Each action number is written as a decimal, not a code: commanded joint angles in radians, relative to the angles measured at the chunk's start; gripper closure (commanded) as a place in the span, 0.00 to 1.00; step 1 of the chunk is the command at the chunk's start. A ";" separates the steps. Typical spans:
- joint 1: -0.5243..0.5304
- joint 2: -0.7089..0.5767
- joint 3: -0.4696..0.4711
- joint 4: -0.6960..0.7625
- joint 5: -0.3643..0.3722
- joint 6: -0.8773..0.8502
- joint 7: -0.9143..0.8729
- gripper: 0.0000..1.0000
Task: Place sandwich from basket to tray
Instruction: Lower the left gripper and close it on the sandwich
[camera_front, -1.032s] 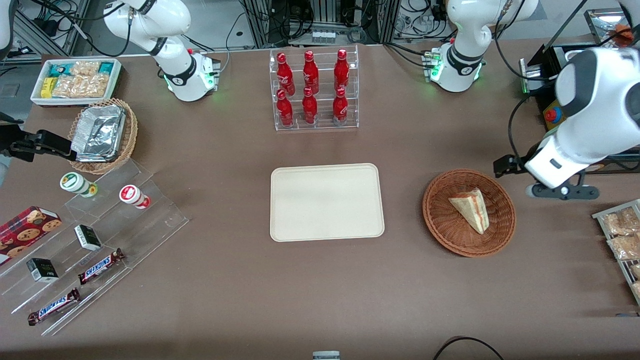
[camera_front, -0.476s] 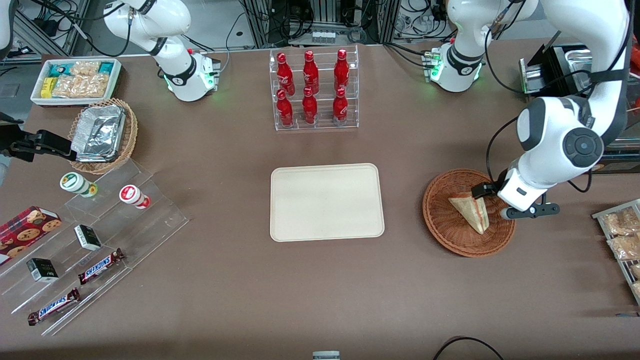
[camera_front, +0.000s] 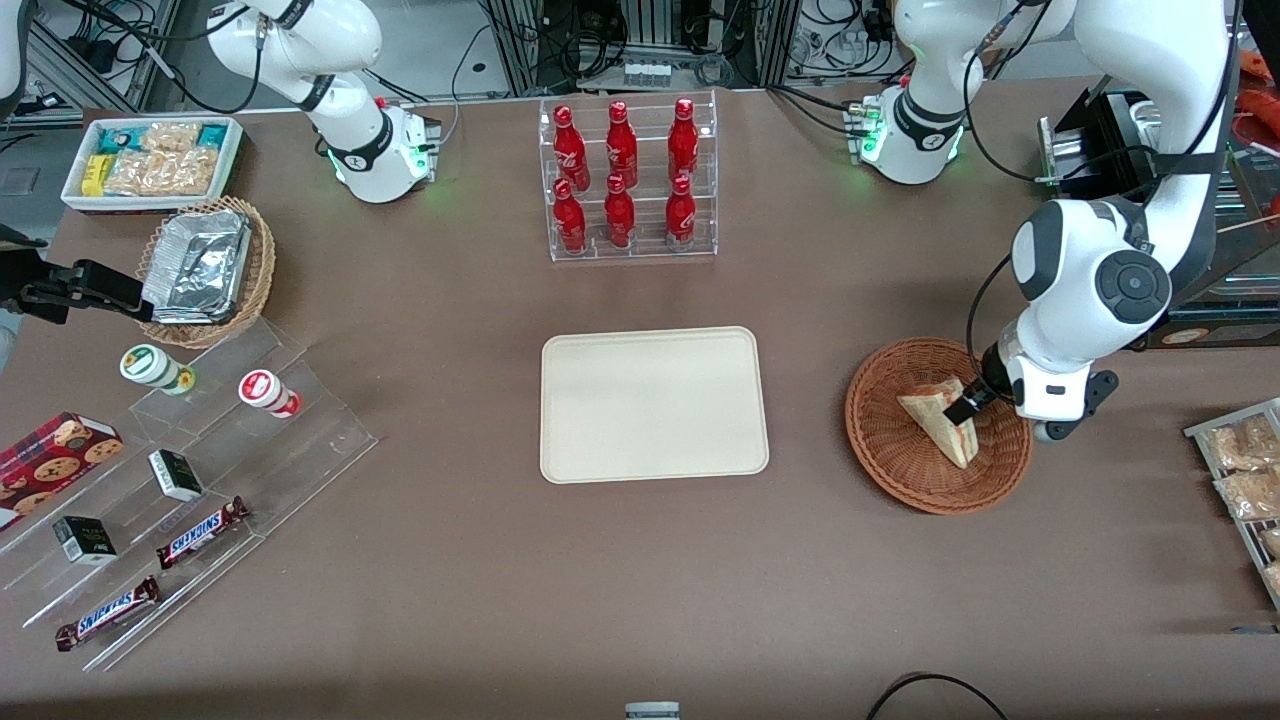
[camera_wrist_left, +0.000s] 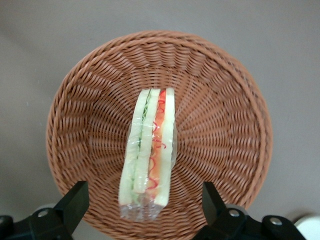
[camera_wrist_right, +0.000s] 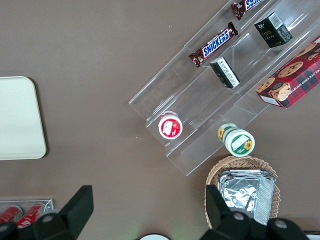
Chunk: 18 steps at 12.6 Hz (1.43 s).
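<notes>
Wicker basket (camera_front: 900, 460) cradles the wrapped sandwich (camera_wrist_left: 148, 155); the tool (camera_wrist_left: 142, 210) hovers right above it, fingers spread wide. Snickers bars (camera_front: 200, 531) lie toward the parked arm's end.

The brown table (camera_front: 450, 560) carries the tray (camera_front: 654, 404), the basket (camera_front: 890, 440) and a rack of 6 red bottles (camera_front: 628, 180).

The gripper (camera_front: 968, 408) hangs over the basket (camera_front: 885, 440), fingers (camera_wrist_left: 74, 200) spread wide with open room on both sides of the sandwich (camera_wrist_left: 148, 152). Only the basket's low woven rim stands around it. Between basket and tray (camera_front: 654, 404) lies bare brown table (camera_front: 805, 330), nothing upright in the way. The tray's surface is free. The rack of 6 red bottles (camera_front: 624, 178) stands farther from the front camera than the tray, well apart from that stretch.
</notes>
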 joint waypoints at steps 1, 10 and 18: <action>-0.011 -0.025 0.004 -0.050 0.009 0.051 -0.104 0.00; -0.014 0.041 -0.004 -0.048 0.010 0.050 -0.104 0.00; -0.026 0.103 -0.004 -0.047 0.012 0.082 -0.102 0.00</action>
